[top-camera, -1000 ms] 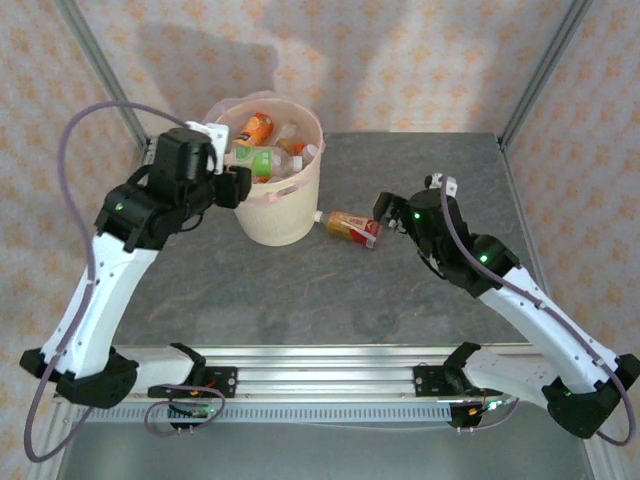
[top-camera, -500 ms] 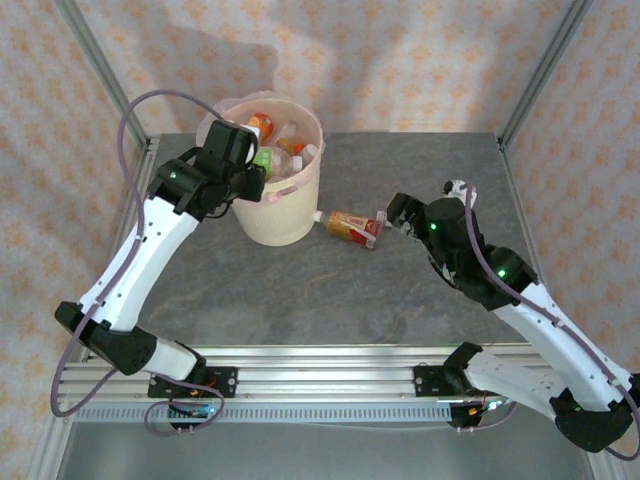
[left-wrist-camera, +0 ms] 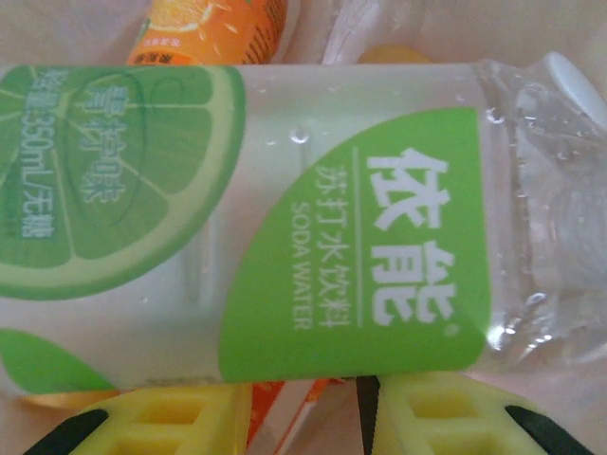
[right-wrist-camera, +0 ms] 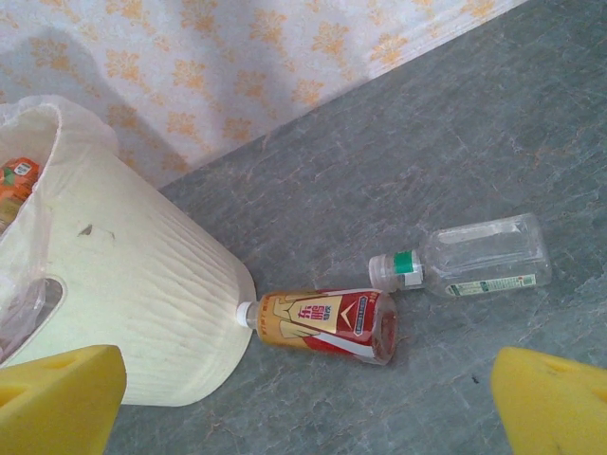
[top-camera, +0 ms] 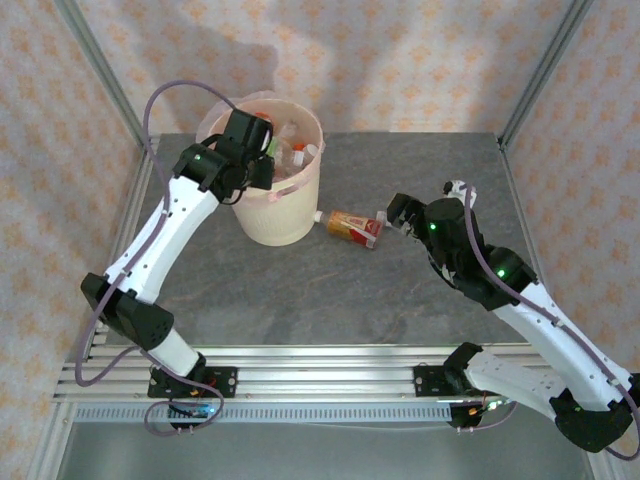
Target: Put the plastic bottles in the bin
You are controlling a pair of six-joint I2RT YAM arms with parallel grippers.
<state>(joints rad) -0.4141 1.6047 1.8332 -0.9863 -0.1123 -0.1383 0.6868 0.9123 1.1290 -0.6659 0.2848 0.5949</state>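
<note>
The bin [top-camera: 278, 218] stands at the back left, holding several plastic bottles [top-camera: 296, 152]. My left gripper [top-camera: 258, 150] reaches down inside it and is partly shut. Its yellow fingertips [left-wrist-camera: 161, 422] sit right against a green-labelled soda water bottle [left-wrist-camera: 285, 227]; an orange-labelled bottle [left-wrist-camera: 218, 28] lies behind that. A red and gold bottle [top-camera: 351, 226] lies on the table with its white cap against the bin's wall [right-wrist-camera: 123, 284]. My right gripper [top-camera: 396, 214] hovers open just right of it. The red and gold bottle [right-wrist-camera: 322, 322] and a clear green-banded bottle [right-wrist-camera: 474, 261] lie ahead of my right gripper [right-wrist-camera: 303, 417].
The grey stone-look table [top-camera: 300, 290] is framed by metal posts [top-camera: 535, 70] at the back corners and patterned walls behind. An aluminium rail [top-camera: 320, 385] with both arm bases runs along the near edge.
My left arm swung from outside the bin's left rim down into the bin, its gripper closing on the way. The right arm shifted slightly right, away from the red bottle, then held still.
</note>
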